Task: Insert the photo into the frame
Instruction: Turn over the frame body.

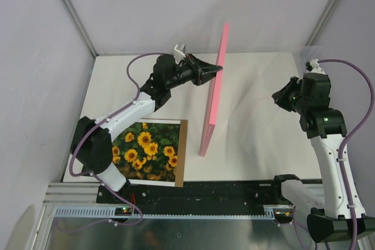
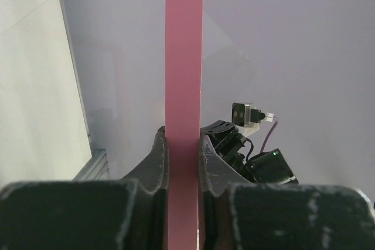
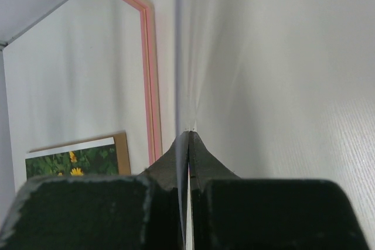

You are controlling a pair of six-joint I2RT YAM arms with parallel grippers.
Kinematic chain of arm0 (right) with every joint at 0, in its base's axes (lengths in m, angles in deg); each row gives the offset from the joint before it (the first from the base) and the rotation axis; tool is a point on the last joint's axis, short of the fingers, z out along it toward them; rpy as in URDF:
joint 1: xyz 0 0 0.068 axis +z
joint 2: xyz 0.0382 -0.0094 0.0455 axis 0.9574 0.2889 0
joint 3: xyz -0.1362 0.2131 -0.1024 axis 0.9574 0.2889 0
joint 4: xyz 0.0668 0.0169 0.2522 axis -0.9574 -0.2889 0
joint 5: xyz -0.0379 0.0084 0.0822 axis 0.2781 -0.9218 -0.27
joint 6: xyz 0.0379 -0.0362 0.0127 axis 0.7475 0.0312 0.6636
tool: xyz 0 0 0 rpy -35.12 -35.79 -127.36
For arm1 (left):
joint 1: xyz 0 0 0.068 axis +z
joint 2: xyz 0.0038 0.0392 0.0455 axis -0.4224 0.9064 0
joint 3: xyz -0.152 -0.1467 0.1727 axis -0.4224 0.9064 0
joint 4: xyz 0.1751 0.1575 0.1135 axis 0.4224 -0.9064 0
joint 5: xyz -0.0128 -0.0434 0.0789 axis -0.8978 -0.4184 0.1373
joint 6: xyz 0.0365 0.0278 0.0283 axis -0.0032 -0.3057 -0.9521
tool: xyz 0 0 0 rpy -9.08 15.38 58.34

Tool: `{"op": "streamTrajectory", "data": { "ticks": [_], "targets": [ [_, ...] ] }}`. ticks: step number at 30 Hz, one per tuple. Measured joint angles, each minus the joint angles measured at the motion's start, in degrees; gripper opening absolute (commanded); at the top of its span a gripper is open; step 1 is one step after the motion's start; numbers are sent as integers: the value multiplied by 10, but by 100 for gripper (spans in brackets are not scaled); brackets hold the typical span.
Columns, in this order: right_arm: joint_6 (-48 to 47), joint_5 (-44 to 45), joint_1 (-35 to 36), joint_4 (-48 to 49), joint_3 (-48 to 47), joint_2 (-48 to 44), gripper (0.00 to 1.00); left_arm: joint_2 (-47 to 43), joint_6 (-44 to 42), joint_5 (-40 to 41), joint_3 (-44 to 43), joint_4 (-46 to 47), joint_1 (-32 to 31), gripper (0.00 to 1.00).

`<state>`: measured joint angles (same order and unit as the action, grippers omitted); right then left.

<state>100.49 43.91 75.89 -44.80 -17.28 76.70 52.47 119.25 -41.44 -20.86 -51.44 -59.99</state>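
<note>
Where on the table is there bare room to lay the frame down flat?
Widest bare patch: table between the upright frame and the right arm. Near left is crowded by the photo on its brown board and the left arm.

There is one photo (image 1: 149,147), one pink frame (image 1: 215,95), one brown backing board (image 1: 183,151) and one white surface (image 1: 258,144). End effectors are two: the left end effector (image 1: 219,68) and the right end effector (image 1: 275,95).

- left arm (image 1: 126,111) reaches forward from its base, elbow bent, wrist turned rightward;
- left gripper (image 1: 218,69) level, fingers (image 2: 157,162) clamped on the frame (image 1: 215,92) at its edge;
- right arm (image 1: 329,162) stands upright, wrist folded leftward;
- right gripper (image 3: 188,136) raised, jaws pressed together
</note>
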Motion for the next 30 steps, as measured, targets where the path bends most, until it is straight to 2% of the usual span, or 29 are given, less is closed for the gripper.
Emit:
{"op": "streamTrajectory", "data": {
  "ticks": [18, 30],
  "targets": [
    [27, 67, 85, 19, 0, 28, 0, -34, 23, -51, 65, 33, 58, 19],
    [37, 80, 112, 35, 0, 39, 0, -35, 12, -78, 74, 47, 79, 38]
  ]
}}
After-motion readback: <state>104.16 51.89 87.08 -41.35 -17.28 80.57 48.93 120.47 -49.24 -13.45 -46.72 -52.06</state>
